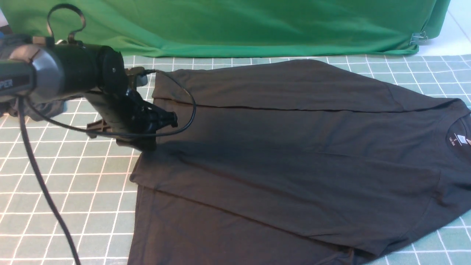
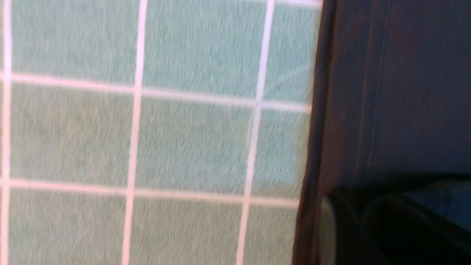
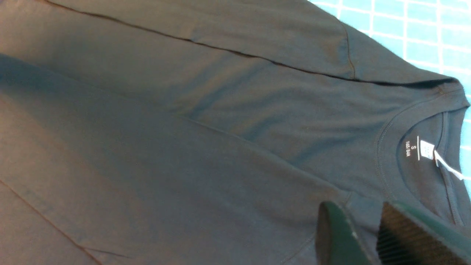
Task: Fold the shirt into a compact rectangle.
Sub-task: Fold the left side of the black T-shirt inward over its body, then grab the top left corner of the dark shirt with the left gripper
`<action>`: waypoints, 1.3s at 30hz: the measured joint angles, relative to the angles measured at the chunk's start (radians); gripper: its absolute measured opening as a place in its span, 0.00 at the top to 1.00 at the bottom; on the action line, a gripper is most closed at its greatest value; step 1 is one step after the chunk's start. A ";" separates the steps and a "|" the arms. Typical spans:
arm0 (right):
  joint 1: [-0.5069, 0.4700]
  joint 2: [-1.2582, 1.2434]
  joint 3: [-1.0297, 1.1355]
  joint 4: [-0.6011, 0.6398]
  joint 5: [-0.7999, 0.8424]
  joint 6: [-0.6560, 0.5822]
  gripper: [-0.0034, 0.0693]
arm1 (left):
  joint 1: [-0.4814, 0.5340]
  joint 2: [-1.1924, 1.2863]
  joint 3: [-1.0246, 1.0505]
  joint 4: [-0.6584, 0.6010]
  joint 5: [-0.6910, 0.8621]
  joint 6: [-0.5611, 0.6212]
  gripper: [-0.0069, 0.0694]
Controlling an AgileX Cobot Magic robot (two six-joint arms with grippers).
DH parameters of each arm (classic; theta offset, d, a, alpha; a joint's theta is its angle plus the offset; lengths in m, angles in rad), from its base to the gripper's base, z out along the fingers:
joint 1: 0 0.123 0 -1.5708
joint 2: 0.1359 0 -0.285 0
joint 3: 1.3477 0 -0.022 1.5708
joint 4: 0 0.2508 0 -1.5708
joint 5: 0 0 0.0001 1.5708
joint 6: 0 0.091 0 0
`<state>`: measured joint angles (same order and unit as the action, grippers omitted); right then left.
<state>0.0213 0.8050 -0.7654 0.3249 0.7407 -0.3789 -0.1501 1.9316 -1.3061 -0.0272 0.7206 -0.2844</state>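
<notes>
Shirt [image 1: 294, 147] lies on checked cloth [image 1: 73, 184], long sides folded in, hem to my left, collar at right edge of front view. Bare cloth open left of hem; green backdrop [image 1: 239, 22] bounds far side. My left gripper [image 1: 162, 123] at hem edge; its jaws slightly open. My right gripper [image 3: 358, 221] above shoulder near collar, fingers apart, gripping nothing.

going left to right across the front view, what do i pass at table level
left arm → left tool → shirt → neck label
</notes>
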 joint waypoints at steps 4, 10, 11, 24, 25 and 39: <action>0.000 0.000 0.000 0.000 -0.006 0.000 0.70 | 0.016 0.008 -0.117 0.001 -0.027 -0.022 0.51; 0.000 0.000 0.000 0.000 -0.027 0.000 0.70 | 0.063 0.126 -0.334 -0.109 -0.022 -0.073 0.41; 0.000 0.000 0.000 0.000 -0.030 0.000 0.70 | 0.068 0.178 -0.385 -0.142 0.008 -0.072 0.41; 0.000 0.000 0.033 -0.002 -0.101 0.000 0.69 | 0.071 0.384 -0.516 -0.386 -0.081 -0.056 0.46; 0.000 0.000 0.036 -0.003 -0.104 0.000 0.69 | 0.071 0.387 -0.516 -0.394 -0.091 -0.056 0.46; 0.000 0.000 0.039 -0.003 -0.105 0.000 0.69 | 0.071 0.417 -0.523 -0.444 -0.147 -0.041 0.88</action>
<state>0.0213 0.8050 -0.7262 0.3222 0.6354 -0.3788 -0.0786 2.3490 -1.8291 -0.4715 0.5740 -0.3251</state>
